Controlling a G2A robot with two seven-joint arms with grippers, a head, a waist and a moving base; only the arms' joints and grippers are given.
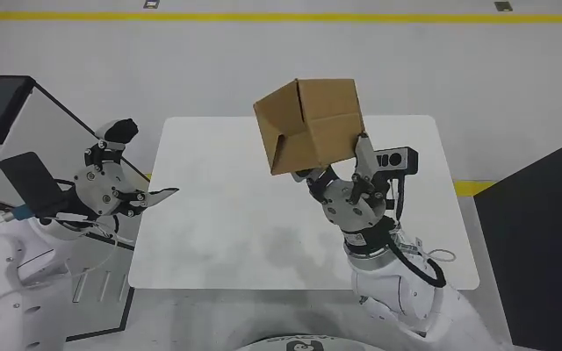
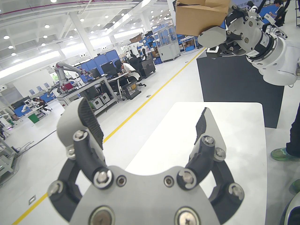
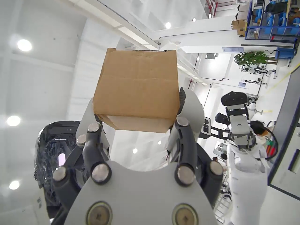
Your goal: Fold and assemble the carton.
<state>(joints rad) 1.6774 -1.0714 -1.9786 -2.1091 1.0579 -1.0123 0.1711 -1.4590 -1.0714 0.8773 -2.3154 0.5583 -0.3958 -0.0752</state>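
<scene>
The white desk lies in front of the robot. At its left edge the left gripper hangs released, with its fingers spread wide and nothing between them. Over the desk's far middle, the right gripper is clenched on the lower corner of the brown carton. The carton is held tilted in the air, apart from the desk, and one side seems only partly folded.

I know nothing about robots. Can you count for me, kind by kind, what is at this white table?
Brown cardboard carton, held above the table: 1
White table: 1
Grippers: 2 (left gripper, open and holding nothing; right gripper, shut on the carton)
Total: 4
</scene>
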